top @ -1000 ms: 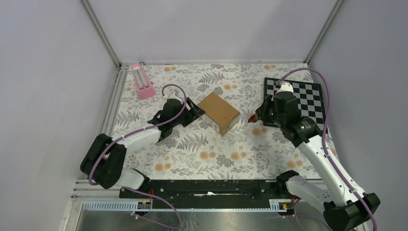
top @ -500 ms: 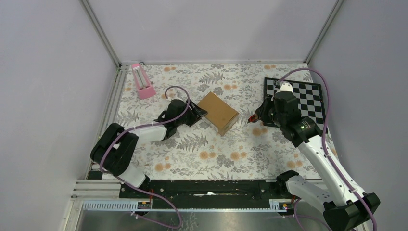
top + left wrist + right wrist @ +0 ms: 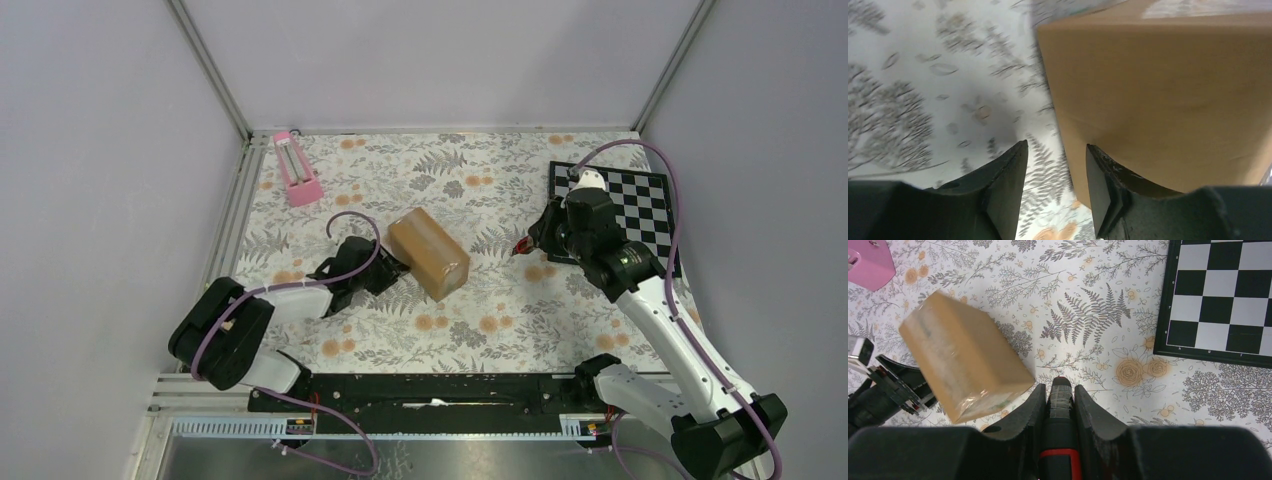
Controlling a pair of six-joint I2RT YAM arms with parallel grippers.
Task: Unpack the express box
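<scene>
Two arms stand at 6 o'clock on the fern-and-flower-printed desk [image 3: 500, 300]. The left claw [image 3: 388, 270] is released, its fingers spread just beside the small brown cardboard express box [image 3: 428, 253] at mid-desk. The right claw [image 3: 1059, 390] is clenched on a black red-banded rod [image 3: 1060, 402]. Farther off lie a black-and-white chessboard [image 3: 640, 200] at 2 o'clock and a pink wedge-shaped object [image 3: 296, 170] at 11. Pale grey walls [image 3: 440, 60] and aluminium corner posts [image 3: 208, 70] close the room.

Place: a robot test cell in a lab.
Enclosure: plain grey walls [image 3: 100, 200] on three sides, joined by bare aluminium posts [image 3: 208, 68].
Rig: cabled left arm [image 3: 290, 293] and right arm [image 3: 665, 320] mounted on a black rail [image 3: 430, 390] at the near edge.
Surface: floral cloth [image 3: 500, 300].
Props: express box [image 3: 428, 253], chessboard [image 3: 640, 195] and pink metronome-like object [image 3: 296, 170], set well apart.
</scene>
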